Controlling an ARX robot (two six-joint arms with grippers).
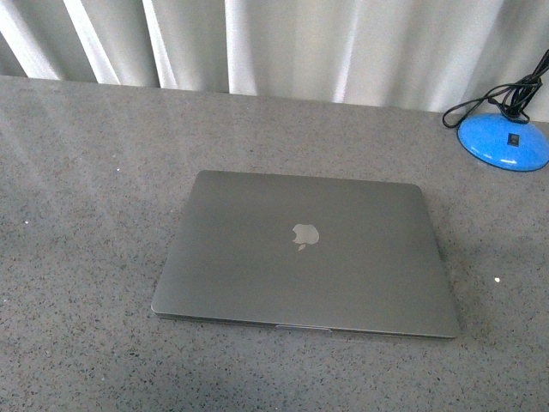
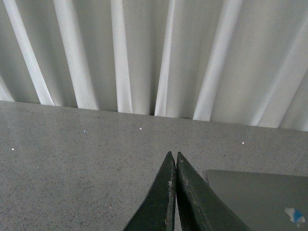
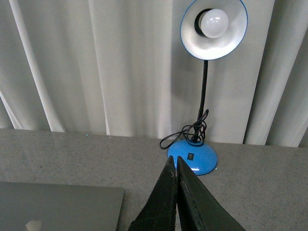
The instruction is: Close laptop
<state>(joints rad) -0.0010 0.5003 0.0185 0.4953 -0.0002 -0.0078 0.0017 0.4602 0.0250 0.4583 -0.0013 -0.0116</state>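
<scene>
You have the laptop (image 1: 306, 254) lying shut and flat on the grey speckled desk (image 1: 86, 172), near its middle, lid up with the pale apple logo (image 1: 305, 235) showing. Your left end effector (image 2: 175, 156) and right end effector (image 3: 175, 161) both have their fingers pressed together, holding nothing. A blue desk lamp (image 3: 207, 82) stands at the far right before the white curtain (image 1: 274, 43).

Dark tapered gripper fingers

Left gripper (image 2: 175, 159) and right gripper (image 3: 175, 163) are showing matte black, wedge-shaped fingers with scuffed edges.
</scene>
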